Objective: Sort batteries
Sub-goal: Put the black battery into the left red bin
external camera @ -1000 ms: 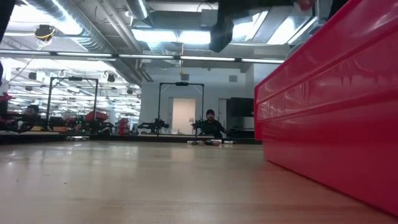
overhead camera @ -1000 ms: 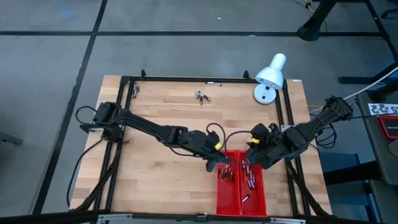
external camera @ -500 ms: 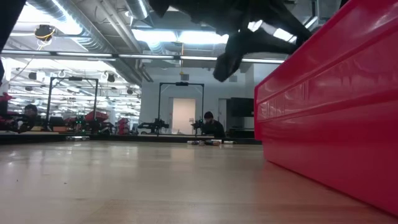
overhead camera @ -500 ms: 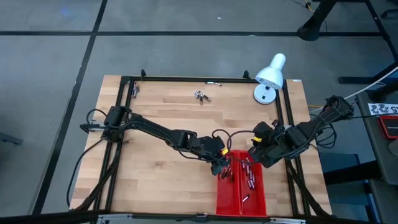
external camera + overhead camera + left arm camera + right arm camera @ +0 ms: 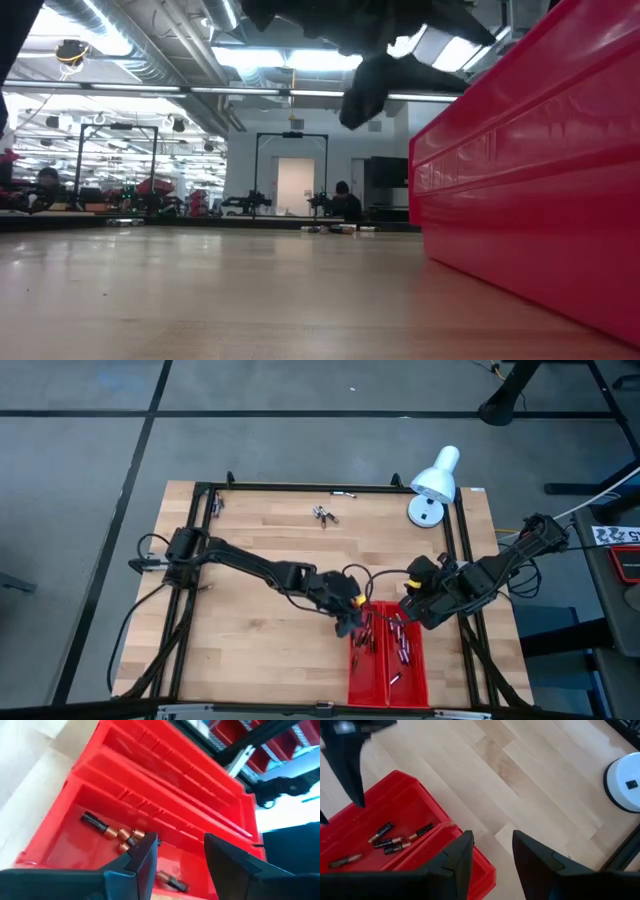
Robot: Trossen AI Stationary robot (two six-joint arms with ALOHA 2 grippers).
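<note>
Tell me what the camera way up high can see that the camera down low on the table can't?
Only the high view shows the white desk lamp, the small batteries lying inside the tray, and both dark arms whole, with the left gripper and right gripper above the tray. Only the low view shows the big room behind and a seated person far off. Both show the red plastic tray and the wooden table.
</note>
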